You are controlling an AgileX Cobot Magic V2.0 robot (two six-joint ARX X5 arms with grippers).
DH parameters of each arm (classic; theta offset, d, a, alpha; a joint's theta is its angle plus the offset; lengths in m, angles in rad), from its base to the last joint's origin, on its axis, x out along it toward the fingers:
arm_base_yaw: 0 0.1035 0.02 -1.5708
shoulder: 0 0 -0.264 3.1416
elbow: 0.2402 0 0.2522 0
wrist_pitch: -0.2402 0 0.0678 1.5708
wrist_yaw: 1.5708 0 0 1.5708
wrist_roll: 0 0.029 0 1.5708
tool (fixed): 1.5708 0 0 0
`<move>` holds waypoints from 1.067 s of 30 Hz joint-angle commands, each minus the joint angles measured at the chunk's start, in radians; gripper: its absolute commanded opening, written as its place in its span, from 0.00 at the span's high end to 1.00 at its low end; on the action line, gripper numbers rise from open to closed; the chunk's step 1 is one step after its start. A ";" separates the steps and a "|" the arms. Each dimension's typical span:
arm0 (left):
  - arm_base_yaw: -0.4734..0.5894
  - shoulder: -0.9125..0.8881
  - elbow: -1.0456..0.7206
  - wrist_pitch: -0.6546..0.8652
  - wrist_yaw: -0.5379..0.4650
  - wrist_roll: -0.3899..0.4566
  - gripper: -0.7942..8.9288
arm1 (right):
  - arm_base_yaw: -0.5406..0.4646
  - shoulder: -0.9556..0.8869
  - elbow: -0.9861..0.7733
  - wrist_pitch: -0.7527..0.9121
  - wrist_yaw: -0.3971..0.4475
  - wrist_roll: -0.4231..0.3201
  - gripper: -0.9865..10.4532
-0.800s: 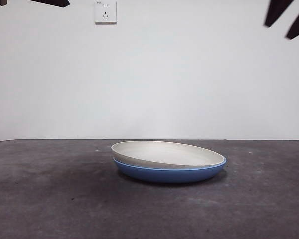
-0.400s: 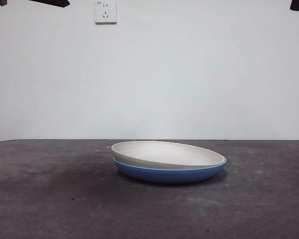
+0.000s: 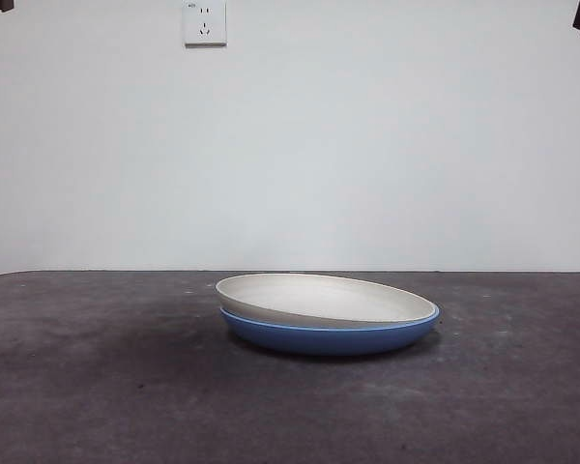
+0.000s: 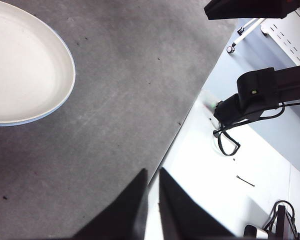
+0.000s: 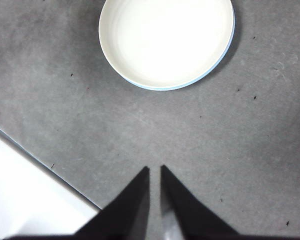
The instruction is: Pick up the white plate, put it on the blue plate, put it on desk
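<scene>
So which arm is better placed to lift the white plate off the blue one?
Probably the right. The right gripper faces the white plate squarely above the desk; the left gripper sits near the desk edge, plate off aside.

No readable text; wall socket bears tiny illegible mark.

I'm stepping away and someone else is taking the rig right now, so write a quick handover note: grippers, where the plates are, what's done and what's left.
Left gripper: jaws nearly together, empty, held high near the desk's edge, away from the plates.
Right gripper: jaws nearly together, empty, above the desk short of the plates.
White plate: sits in the blue plate, slightly tilted, on the desk.
Done: white plate stacked on blue.
Left: apparently nothing, unless you want the tilt seated flat.
</scene>
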 commanded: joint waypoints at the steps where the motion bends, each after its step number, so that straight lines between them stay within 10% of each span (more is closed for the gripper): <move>1: -0.005 0.003 0.010 0.011 0.005 0.013 0.90 | 0.005 0.008 0.018 0.017 -0.003 -0.013 0.91; 26: 0.028 -0.044 0.010 0.026 -0.031 0.048 0.91 | 0.005 0.008 0.018 0.025 -0.003 -0.010 0.91; 32: 0.227 -0.236 -0.055 0.376 -0.092 0.057 0.91 | 0.005 0.008 0.018 0.025 -0.003 -0.010 0.91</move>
